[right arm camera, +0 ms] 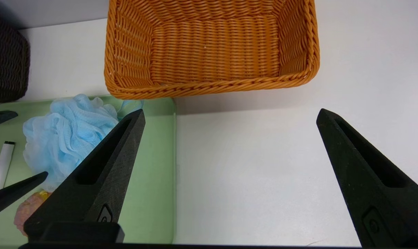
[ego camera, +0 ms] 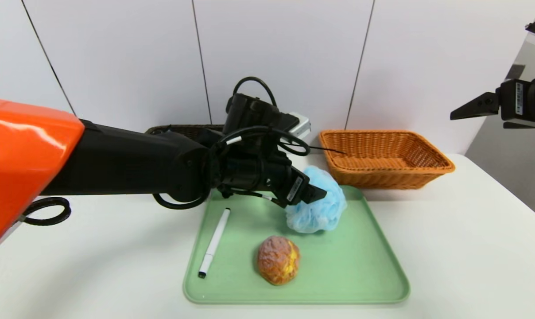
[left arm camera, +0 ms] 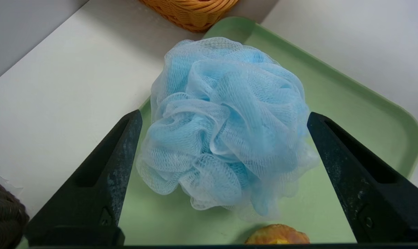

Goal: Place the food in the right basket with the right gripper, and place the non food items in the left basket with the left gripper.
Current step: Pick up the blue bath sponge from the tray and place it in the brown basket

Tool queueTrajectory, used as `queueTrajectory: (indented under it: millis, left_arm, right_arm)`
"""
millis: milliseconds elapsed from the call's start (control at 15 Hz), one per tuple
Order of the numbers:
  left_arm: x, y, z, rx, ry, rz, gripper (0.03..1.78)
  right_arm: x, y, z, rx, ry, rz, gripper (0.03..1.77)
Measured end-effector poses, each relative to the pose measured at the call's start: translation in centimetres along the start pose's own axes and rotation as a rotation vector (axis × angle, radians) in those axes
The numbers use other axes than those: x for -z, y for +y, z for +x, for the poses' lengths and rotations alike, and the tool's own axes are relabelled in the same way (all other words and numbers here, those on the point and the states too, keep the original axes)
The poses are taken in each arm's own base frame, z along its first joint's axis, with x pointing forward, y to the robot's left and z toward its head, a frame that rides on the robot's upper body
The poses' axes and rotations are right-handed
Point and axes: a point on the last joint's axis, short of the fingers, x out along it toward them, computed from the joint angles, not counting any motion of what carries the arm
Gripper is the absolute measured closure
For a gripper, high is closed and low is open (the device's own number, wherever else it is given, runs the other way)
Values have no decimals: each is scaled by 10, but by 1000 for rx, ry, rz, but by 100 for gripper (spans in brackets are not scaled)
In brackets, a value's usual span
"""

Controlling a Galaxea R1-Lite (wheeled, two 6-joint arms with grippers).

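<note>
Straddling the blue mesh sponge (left arm camera: 226, 128) w/ the left gripper (left arm camera: 223, 180), jaws wide apart, nothing clamped yet. Sponge sits at the green tray's (ego camera: 374, 266) far edge; bun (ego camera: 278, 259) & marker (ego camera: 214, 243) also on tray. Nothing sorted that I can see. Right gripper (right arm camera: 229, 180) parked open near the orange basket (ego camera: 385, 157); dark basket (ego camera: 183, 130) sits behind my left arm.

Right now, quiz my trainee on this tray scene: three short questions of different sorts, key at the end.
1. True or false: the left gripper has closed on the blue bath pouf.
2. Which item on the green tray is food? A) white marker B) bread bun C) pouf
3. Fill in: the orange basket holds ____.

Key: 1 false, its fingers stand open either side of the pouf; 2 B; 3 nothing. The right gripper waits open, off to the right.
</note>
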Motion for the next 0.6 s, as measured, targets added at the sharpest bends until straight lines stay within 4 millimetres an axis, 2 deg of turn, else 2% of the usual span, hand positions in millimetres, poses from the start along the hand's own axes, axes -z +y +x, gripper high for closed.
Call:
queueTrajectory:
  millis: [600]
  left_arm:
    - [10,1,33,63,76,-22,12]
  right_arm:
    - [0,0,1,1,1,0,9]
